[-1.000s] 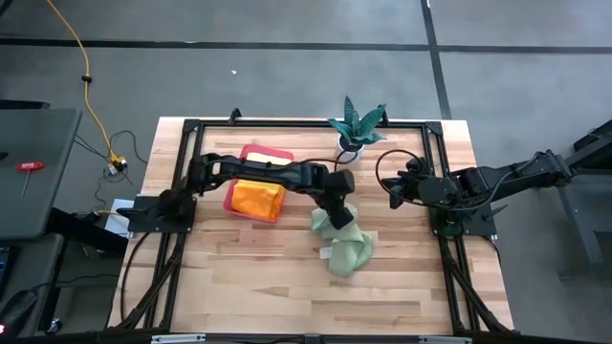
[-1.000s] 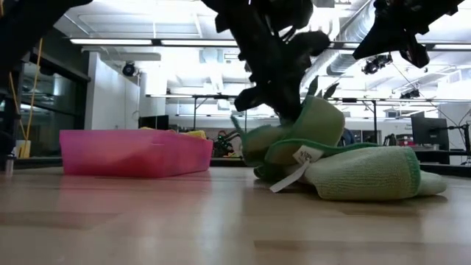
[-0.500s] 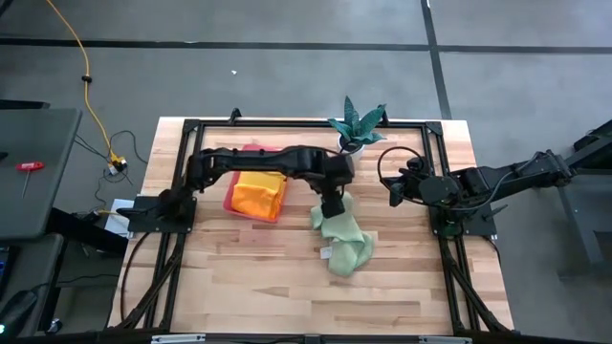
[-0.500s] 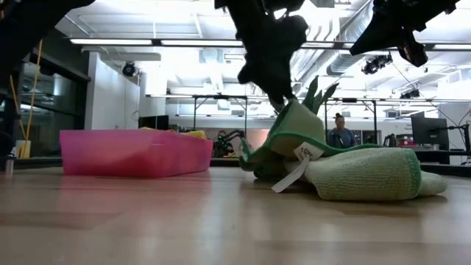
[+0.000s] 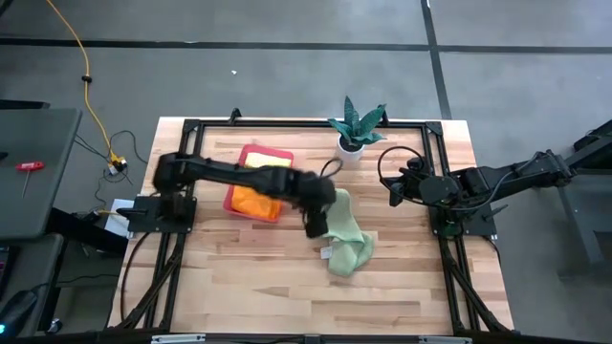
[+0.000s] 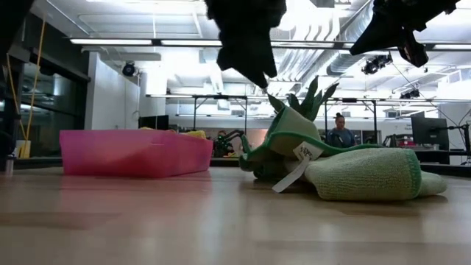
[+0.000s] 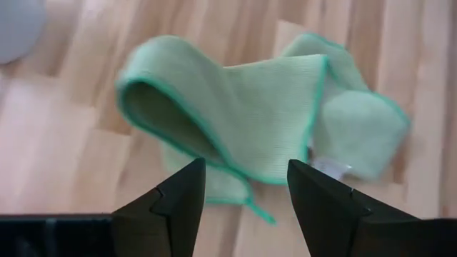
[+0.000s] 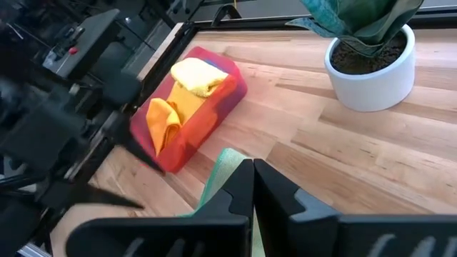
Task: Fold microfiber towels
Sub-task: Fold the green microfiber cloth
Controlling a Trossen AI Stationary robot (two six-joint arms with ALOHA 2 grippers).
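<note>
Your left pincer (image 5: 316, 226) has let go of the pale green towel (image 5: 343, 239), fingers now spread, lifted clear and swung toward the pink tray (image 5: 251, 204), the towel's raised fold slumped lower

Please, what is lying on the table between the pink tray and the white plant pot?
Only bare wood. In the right wrist view, nothing lies between tray and pot.

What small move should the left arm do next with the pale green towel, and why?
Probably it should come back down and grip one free edge of the pale green towel, to pull it flat. The left gripper is open and empty above it, and the towel lies crumpled on the table, not yet folded. The right gripper waits shut, off to the side.
</note>
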